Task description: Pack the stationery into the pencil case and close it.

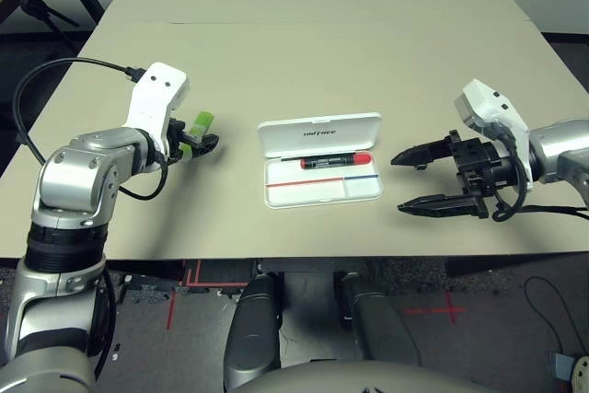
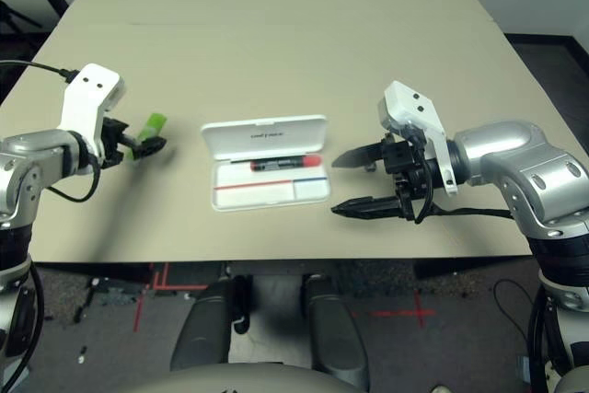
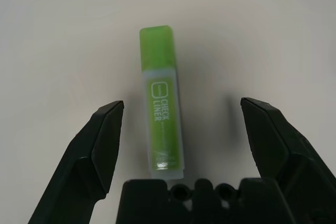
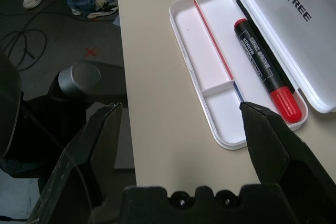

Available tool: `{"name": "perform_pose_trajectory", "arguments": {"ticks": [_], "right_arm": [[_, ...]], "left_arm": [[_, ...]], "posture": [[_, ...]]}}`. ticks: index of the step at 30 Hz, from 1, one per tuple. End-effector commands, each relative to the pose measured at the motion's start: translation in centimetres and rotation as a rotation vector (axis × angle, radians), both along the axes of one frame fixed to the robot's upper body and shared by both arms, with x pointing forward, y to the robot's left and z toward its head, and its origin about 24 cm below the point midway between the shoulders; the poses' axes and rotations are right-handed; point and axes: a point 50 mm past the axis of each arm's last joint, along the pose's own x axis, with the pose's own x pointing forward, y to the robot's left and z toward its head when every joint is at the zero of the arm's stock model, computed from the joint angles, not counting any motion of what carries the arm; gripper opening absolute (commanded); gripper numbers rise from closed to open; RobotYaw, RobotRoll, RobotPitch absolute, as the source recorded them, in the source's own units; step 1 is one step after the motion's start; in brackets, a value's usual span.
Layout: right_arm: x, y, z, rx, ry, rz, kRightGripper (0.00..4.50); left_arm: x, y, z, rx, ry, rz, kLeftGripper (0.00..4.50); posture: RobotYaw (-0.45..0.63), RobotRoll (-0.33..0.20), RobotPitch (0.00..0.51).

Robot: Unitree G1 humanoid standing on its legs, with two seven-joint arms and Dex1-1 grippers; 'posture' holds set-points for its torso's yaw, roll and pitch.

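On the pale beige tabletop (image 1: 304,62), in front of our body, we have a flat white hard-plastic pencil case (image 1: 322,192) with rounded corners, lying open. Its hinged lid (image 1: 320,135) is raised along the far side, and black capital letters on it read "UNITREE". Inside the tray, a thin red line runs lengthwise and continues as a short blue one, with a low white divider (image 4: 218,87) crossing to the near wall.

In the long far compartment lies a black marker (image 4: 260,59) with pale printing on its barrel, a glossy red cap at the end towards our right, and a small red tip at the other. Beside it, close to the hinge, is a slim black strip-like item — mostly hidden by the marker, so we cannot tell exactly what it is.

Well apart from the case, on our left, a highlighter (image 3: 163,103) lies on the table: flat-sided, with a lime-green cap, a whitish translucent body and a green label reading "CHECK LINER". Our left gripper (image 3: 182,103) is over it, black fingers spread wide on either side, holding nothing.

Our right gripper (image 1: 400,183) is just to the right of the case — wide open too, and empty.
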Motion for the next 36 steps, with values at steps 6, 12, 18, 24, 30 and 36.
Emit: {"name": "perform_pose_trajectory", "arguments": {"ticks": [6, 12, 18, 24, 30, 36], "right_arm": [[-0.3, 0.7, -0.4, -0.019, -0.017, 0.025, 4.49], [-0.3, 0.8, -0.4, -0.026, -0.025, 0.025, 4.49], [-0.3, 0.8, -0.4, -0.028, -0.035, 0.024, 4.5], [0.0, 1.1, -0.4, -0.027, -0.045, 0.027, 4.5], [0.2, 1.2, -0.5, -0.023, -0.052, 0.03, 4.5], [0.3, 1.4, -0.6, -0.019, -0.06, 0.035, 4.5]], "left_arm": [[1.4, 0.5, -1.5, -0.042, 0.037, 0.047, 4.5], [1.9, 0.7, -2.5, -0.056, 0.053, 0.052, 4.5], [1.8, 0.3, -3.4, -0.066, 0.075, 0.042, 4.32], [1.4, 0.5, -4.0, -0.062, 0.092, 0.024, 2.34], [0.7, 1.2, -3.2, -0.024, 0.058, -0.07, 1.08], [-1.2, 2.4, -2.2, 0.042, 0.007, -0.341, 1.08]], "posture": [[-0.01, 0.0, 0.193], [-0.02, 0.0, 0.196], [-0.02, 0.0, 0.201], [-0.02, 0.0, 0.201], [-0.02, 0.0, 0.201], [0.0, 0.0, 0.202]]}}
